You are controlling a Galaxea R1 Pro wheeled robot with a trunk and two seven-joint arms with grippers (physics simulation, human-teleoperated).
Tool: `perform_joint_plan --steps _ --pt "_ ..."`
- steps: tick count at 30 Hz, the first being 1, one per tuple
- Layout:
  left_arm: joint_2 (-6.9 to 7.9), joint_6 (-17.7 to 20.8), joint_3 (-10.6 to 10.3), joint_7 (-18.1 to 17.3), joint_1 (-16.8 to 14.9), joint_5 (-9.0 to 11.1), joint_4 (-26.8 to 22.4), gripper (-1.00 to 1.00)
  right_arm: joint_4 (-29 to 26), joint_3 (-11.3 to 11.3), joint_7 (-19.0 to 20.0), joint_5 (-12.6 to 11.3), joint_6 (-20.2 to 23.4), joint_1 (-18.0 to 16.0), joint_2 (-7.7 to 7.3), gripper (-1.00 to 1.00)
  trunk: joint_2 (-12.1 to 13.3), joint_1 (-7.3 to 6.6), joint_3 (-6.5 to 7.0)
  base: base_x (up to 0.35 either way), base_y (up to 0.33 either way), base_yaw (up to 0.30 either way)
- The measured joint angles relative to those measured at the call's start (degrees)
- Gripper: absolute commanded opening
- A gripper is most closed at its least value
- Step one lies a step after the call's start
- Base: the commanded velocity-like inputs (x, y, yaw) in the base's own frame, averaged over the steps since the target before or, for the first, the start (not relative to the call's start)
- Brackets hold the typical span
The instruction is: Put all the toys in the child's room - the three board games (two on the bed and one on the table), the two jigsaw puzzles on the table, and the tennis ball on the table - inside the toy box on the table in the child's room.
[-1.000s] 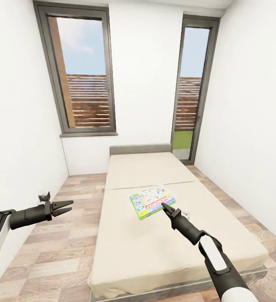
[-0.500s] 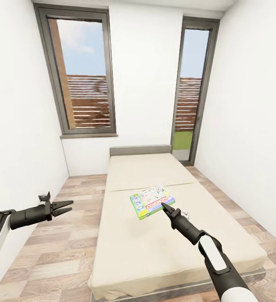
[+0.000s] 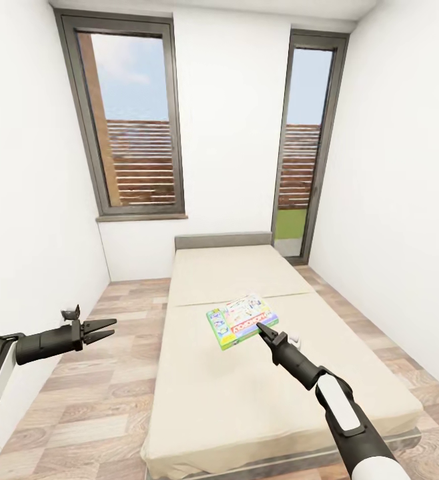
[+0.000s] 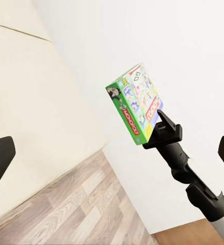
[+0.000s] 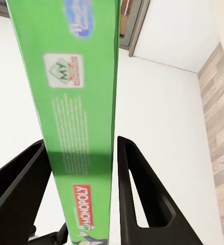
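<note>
Nothing moved since earlier. Our right pincer (image 3: pixel 267 329) grips the game (image 3: pixel 241 321) above the bed (image 3: pixel 246 393); left pincer (image 3: pixel 103 329) open. Next: carry it to the toy box.

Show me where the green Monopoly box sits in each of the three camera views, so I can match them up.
Head view: the board game is centre frame, above the bed, at the tip of the right gripper.
Left wrist view: the same box is seen from the side, raised on the right gripper.
Right wrist view: its green edge runs between the fingers.
Shared landmark: the red Monopoly logo.
</note>
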Motion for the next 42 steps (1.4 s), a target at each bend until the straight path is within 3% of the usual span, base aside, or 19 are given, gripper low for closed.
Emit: perform_joint_plan --steps 15,22,29,42 --pt "-0.03 0.0 0.0 0.0 0.0 0.0 0.0 1.0 0.1 0.0 -0.1 0.1 0.0 0.0 0.0 -1.0 6.0 -3.3 2.73 0.0 0.0 -0.055" --pt "-0.33 0.0 0.0 0.1 0.0 0.0 0.0 1.0 0.1 -0.1 -0.1 0.1 0.0 0.0 -0.01 -1.0 8.8 -4.84 4.15 0.0 0.0 -0.214" --pt "-0.44 0.0 0.0 0.0 0.0 0.0 0.0 1.0 0.2 0.0 -0.3 0.2 -0.1 0.0 0.06 -1.0 8.8 -4.84 4.36 0.0 0.0 -0.245" --pt "-0.45 0.0 0.0 0.1 0.0 0.0 0.0 1.0 0.2 0.0 -0.4 0.3 -0.1 0.0 0.08 -1.0 14.1 -7.69 7.09 0.0 0.0 -0.247"
